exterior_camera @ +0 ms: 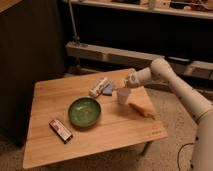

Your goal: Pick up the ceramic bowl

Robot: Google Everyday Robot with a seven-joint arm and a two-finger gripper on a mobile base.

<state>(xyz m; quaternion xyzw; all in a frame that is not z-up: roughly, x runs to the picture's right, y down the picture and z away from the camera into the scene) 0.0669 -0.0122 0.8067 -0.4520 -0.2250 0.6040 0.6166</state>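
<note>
The ceramic bowl (84, 111) is round, shallow and glossy green, and sits near the middle of the wooden table (45, 100). My gripper (126, 83) is at the end of the white arm that comes in from the right. It hovers over the table's far right part, just above a small white cup (122, 96), well to the right of the bowl and apart from it. Nothing hangs from the gripper that I can see.
A red and white snack bar (60, 130) lies front left of the bowl. A white packet (98, 87) and a blue packet (108, 89) lie behind it. An orange carrot (141, 109) lies right of the cup. A dark cabinet stands at left, shelving behind.
</note>
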